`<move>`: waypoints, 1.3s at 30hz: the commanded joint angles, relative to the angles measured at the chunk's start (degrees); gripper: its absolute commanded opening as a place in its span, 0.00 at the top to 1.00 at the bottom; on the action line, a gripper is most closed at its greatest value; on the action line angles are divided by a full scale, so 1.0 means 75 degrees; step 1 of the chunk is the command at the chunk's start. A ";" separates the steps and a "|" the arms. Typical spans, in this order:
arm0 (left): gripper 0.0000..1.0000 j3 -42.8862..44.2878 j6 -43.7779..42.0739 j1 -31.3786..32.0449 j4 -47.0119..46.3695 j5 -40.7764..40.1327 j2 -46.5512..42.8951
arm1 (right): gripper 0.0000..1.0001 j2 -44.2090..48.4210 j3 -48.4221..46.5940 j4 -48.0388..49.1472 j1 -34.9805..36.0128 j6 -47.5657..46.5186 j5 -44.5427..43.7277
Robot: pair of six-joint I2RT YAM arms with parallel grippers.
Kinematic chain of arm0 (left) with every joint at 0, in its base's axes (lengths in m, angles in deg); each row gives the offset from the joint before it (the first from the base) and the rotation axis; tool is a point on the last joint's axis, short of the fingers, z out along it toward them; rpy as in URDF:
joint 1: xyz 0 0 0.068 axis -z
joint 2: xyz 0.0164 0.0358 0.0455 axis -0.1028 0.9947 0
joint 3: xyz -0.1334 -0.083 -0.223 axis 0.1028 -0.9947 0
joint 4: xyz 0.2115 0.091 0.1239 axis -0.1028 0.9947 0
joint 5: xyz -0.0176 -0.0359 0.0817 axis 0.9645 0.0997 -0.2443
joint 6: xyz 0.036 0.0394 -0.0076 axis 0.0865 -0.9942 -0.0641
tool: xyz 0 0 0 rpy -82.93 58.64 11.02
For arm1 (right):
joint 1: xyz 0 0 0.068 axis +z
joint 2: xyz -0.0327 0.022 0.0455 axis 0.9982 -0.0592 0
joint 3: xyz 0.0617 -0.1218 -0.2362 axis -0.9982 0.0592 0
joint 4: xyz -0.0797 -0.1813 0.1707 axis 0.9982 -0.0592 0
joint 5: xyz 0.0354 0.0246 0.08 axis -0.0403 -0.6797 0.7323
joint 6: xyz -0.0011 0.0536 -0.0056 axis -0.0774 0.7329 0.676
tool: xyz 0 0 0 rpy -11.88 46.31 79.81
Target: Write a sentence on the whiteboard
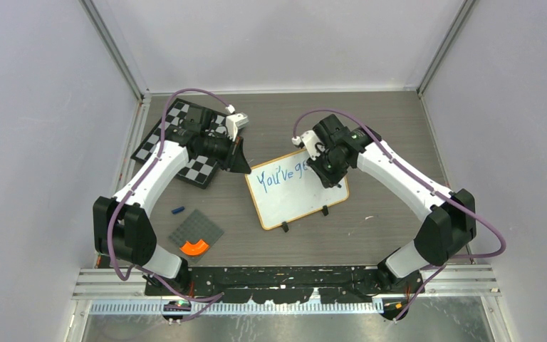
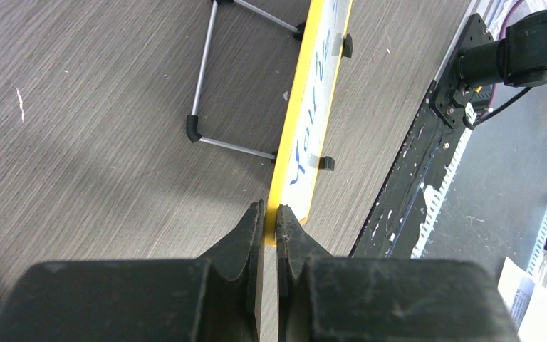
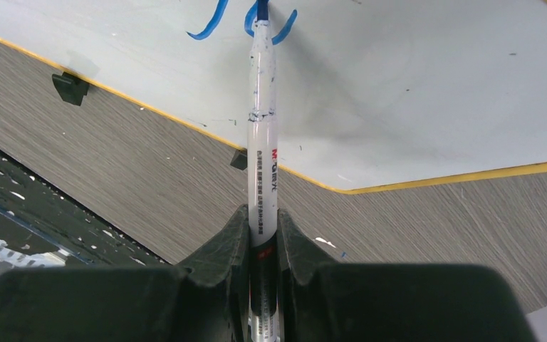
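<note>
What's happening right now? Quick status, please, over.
Left hand pinching whiteboard edge. Right hand shut on marker, tip on board, blue writing begun. Chessboard off to the left, not in the way.

Wood-framed whiteboard [image 1: 295, 199] sits askew, bearing blue handwriting.

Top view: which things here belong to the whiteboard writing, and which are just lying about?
In use: whiteboard, held at its edge by the left gripper; marker, held by the right gripper, tip on the board.
Lying about: chessboard, grey plate, orange piece, small blue object.
</note>
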 commanded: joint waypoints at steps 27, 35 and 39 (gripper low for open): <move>1.00 -0.0055 -0.0081 0.0139 0.0028 -0.0155 0.0133 | 1.00 0.0376 0.0135 -0.0010 -0.0733 -0.0301 -0.0260; 1.00 -0.0055 -0.0081 0.0139 0.0040 -0.0153 0.0140 | 1.00 0.0419 -0.0133 -0.0203 -0.0860 -0.0359 -0.0054; 1.00 -0.0032 -0.0079 0.0151 0.0027 -0.0146 0.0125 | 1.00 0.0475 -0.0314 -0.0235 -0.0815 -0.0336 0.0216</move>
